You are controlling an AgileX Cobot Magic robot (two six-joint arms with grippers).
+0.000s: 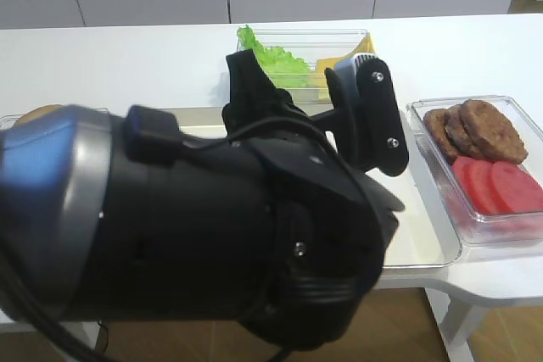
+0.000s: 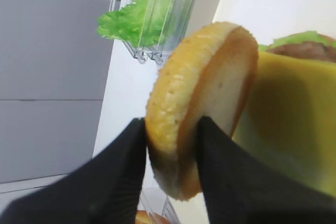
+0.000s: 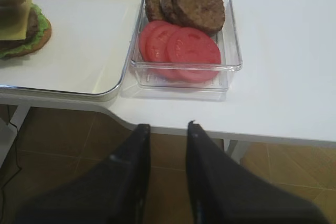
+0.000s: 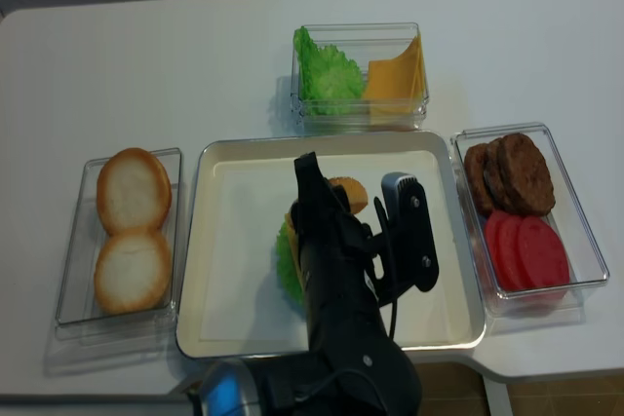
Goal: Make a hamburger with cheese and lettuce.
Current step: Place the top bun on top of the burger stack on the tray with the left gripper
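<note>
Squeezing a bun top [image 2: 202, 108] on its edge, the left gripper [image 2: 170, 140] holds it over the cheese [image 2: 291, 119], lettuce [image 2: 299, 39] and hamburger [image 3: 21, 22] on the tray [image 4: 234, 241]; the left wrist view shows this. The right gripper [image 3: 167, 129] is partly open and empty. Farther off, one box [image 3: 231, 51] holds three tomato slices [image 3: 181, 45] and three patties [image 3: 186, 3]. Another box [image 4: 73, 260] holds two bun halves [image 4: 132, 226].

Left arm [image 1: 212, 235]: glossy black shell, grey-and-blue joint at 9 o'clock, black cable, small silver screws; black camera bracket [image 1: 373, 112] with 2 screws
</note>
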